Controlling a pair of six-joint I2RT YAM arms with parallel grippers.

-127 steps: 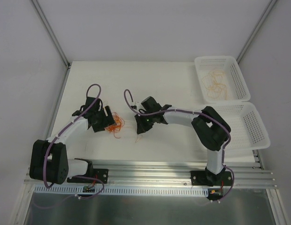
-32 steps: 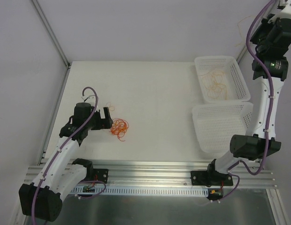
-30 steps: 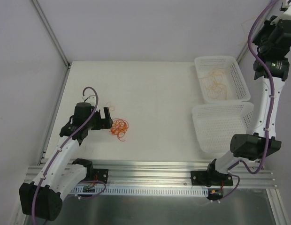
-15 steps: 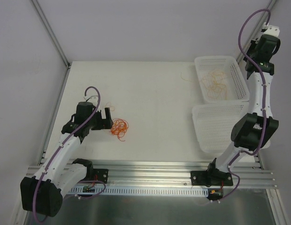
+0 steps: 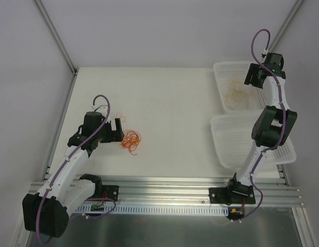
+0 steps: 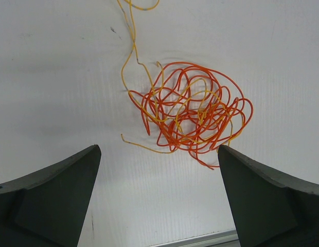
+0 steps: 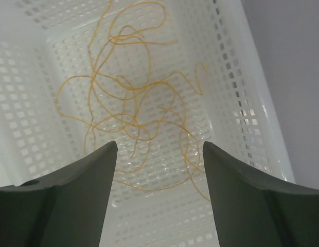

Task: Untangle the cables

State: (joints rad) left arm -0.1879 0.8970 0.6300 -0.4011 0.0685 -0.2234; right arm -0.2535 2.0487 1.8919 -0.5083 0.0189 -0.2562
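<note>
Holding the left jaws wide apart and empty over the white desk [image 5: 175, 103], framing the tangled clump of thin red-orange and yellow-orange cables [image 6: 193, 121] lying on it just ahead, untouched. Risking, by closing on the dense middle, pinching several strands together and dragging or tightening the whole knot rather than freeing one; equally, slipping off wire this thin. Farther right, hanging the right jaws open and empty over the far white perforated plastic basket [image 7: 25, 103], above loose pale yellow-orange cables [image 7: 134, 118] lying inside. Risking hooking a curl and pulling it back out.
</note>
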